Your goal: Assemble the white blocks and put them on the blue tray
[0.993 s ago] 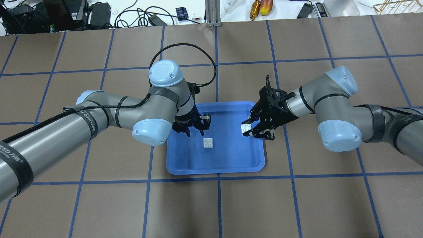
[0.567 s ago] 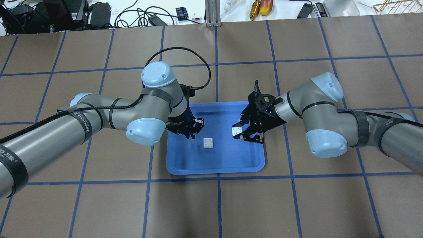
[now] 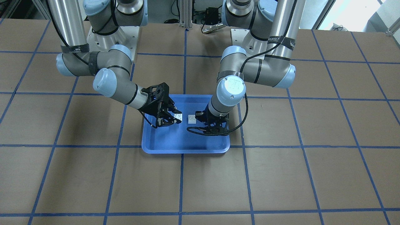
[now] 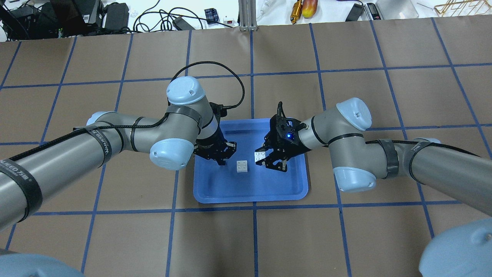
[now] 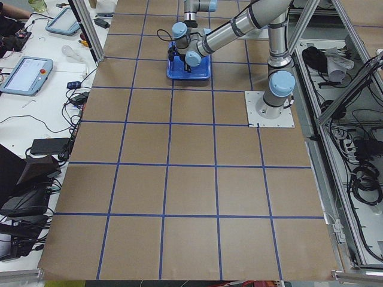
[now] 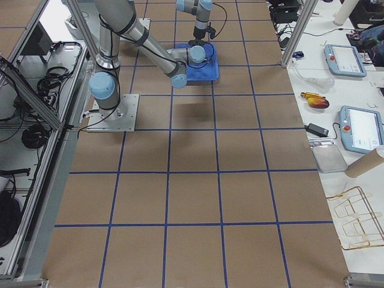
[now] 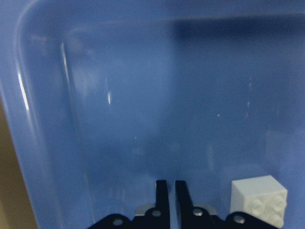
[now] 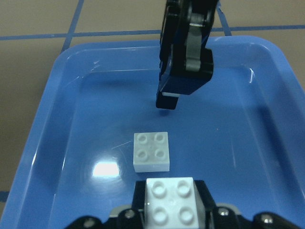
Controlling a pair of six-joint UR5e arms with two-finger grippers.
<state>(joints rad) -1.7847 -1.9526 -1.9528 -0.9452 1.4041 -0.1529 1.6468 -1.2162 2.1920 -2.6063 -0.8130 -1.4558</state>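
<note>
The blue tray (image 4: 250, 199) lies at the table's middle. One white block (image 4: 242, 166) lies loose on its floor, studs up. My right gripper (image 4: 265, 158) is shut on the other white block (image 4: 260, 155) and holds it just above the tray, a little right of the loose one. The right wrist view shows the held block (image 8: 170, 195) in front of the loose block (image 8: 151, 151). My left gripper (image 4: 221, 161) is shut and empty, pointing down at the tray floor just left of the loose block (image 7: 259, 200). Its fingers (image 7: 162, 193) nearly touch.
The tray's raised rim (image 3: 184, 150) surrounds both grippers. Brown table paper with blue tape lines lies all around. Cables and tools sit along the far edge (image 4: 184, 21), well away from the arms.
My right gripper has carried its white block leftward, from the tray's right edge to close beside the loose block. My left gripper has shifted slightly left and its fingers have come together.
</note>
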